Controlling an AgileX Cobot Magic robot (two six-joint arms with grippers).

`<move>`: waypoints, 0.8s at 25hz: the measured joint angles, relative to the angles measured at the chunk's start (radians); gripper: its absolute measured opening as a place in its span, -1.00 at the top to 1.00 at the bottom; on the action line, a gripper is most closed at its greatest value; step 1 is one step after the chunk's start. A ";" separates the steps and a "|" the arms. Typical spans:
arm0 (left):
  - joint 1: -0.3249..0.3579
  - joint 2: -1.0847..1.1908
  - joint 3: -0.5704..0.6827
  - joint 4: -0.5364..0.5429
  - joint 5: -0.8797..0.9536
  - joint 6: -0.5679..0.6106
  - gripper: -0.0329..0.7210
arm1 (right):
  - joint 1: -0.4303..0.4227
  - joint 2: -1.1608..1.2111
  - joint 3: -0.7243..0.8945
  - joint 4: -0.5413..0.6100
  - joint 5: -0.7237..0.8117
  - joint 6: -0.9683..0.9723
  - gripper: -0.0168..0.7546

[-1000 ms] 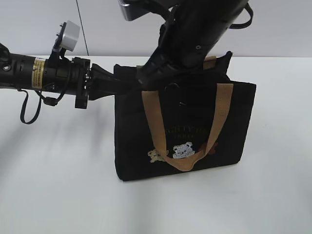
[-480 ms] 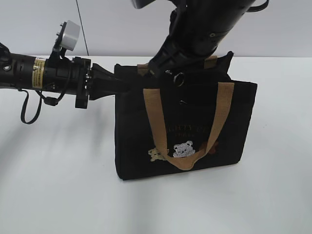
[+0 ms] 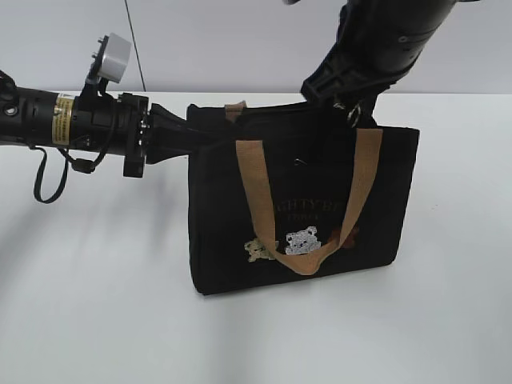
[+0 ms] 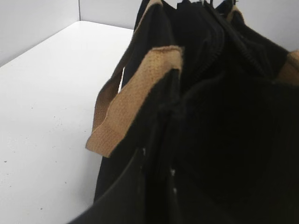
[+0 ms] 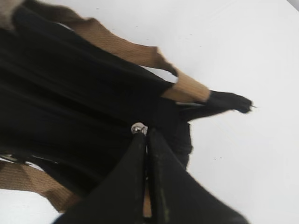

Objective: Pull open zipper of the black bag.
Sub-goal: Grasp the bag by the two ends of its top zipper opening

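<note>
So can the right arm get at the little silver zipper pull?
Probably yes. The right gripper sits shut with its tips right at the silver zipper pull on the black bag, and nothing is in between.

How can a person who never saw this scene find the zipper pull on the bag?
Find the black bag standing on the white table. Follow its top edge toward the right end, where the right gripper pinches a small silver pull; it is shiny metal among black cloth and tan straps.
</note>
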 joint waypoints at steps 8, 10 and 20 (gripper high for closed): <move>0.000 0.000 0.000 0.000 0.000 0.000 0.84 | -0.109 -0.030 0.000 0.026 0.041 0.035 1.00; 0.000 0.000 0.000 0.000 0.000 0.000 0.84 | -0.116 -0.030 0.000 0.048 0.040 0.037 1.00; 0.001 0.000 0.000 0.004 0.001 0.000 0.84 | -0.119 -0.031 0.000 0.152 0.012 0.040 0.95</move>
